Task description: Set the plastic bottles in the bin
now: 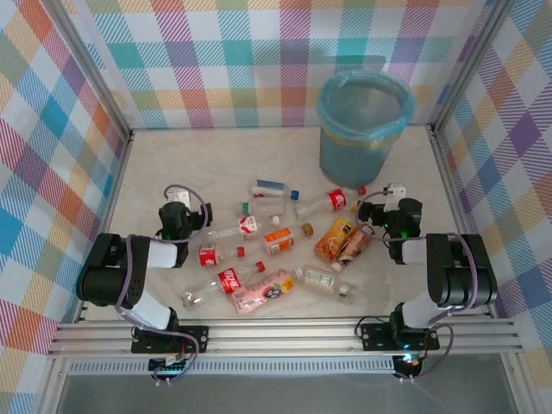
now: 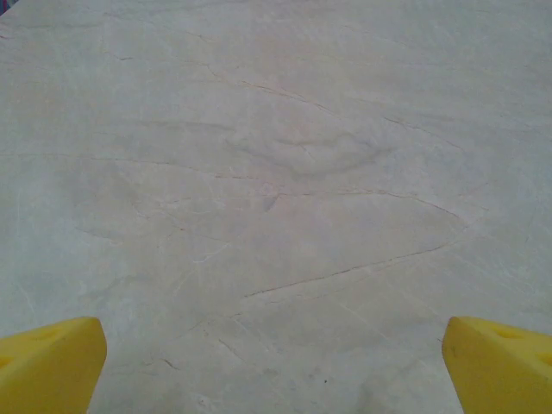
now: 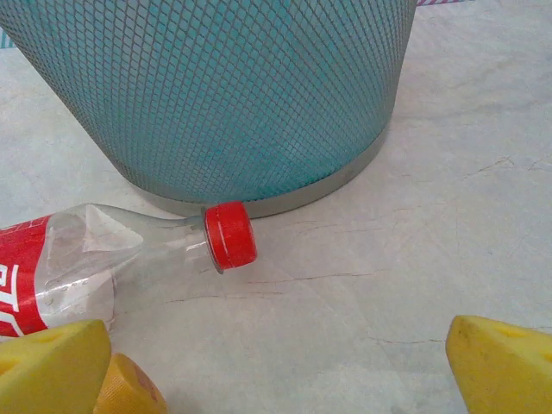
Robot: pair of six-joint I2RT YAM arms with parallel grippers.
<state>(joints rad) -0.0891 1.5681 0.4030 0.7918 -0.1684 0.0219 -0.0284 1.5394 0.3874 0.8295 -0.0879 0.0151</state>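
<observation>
Marbled desk (image 1: 172, 164) within checked walls (image 1: 52, 129): plastic bottles (image 1: 228, 279) lie scattered, bin (image 1: 362, 129) at rear. Left hand (image 2: 276, 366) and right hand (image 3: 280, 362) both wide, empty; first grasp pending, likely red-capped bottle (image 3: 103, 259).

No word, brand or number can be read for sure. From above, red labels on the far-right bottle (image 1: 335, 201), the middle bottle (image 1: 248, 227), the left bottle (image 1: 207, 255) and the near-left bottle (image 1: 229, 280) bear white script too small to make out. In the right wrist view the far-right bottle (image 3: 78, 259) shows white strokes on its red label, cut off at the left edge.
</observation>
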